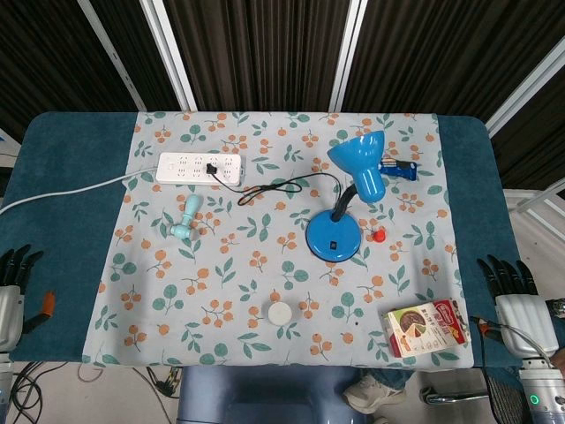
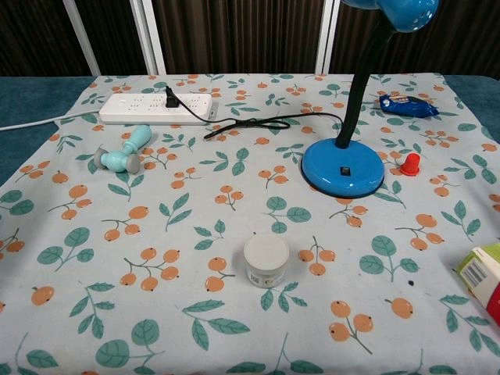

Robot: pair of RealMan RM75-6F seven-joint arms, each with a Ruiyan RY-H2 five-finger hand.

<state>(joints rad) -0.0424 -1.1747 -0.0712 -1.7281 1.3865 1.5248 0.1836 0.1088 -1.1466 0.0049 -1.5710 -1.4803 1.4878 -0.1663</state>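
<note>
My left hand [image 1: 12,281] hangs at the table's left edge, fingers apart and holding nothing. At the right edge my right hand [image 1: 516,291] does the same, nearest to a snack box [image 1: 425,328] [image 2: 482,277] lying on the cloth's front right corner. Neither hand shows in the chest view. A blue desk lamp [image 1: 346,199] [image 2: 348,148] stands right of centre, its cord plugged into a white power strip [image 1: 199,168] [image 2: 156,108] at the back left. A small white jar [image 1: 280,314] [image 2: 266,260] sits near the front centre.
A floral cloth [image 1: 229,265] covers the blue table [image 1: 71,185]. On it lie a light blue toy hammer [image 1: 186,217] [image 2: 125,152], a small red cap [image 1: 379,235] [image 2: 409,163] and a blue wrapped snack [image 1: 399,168] [image 2: 404,105] behind the lamp.
</note>
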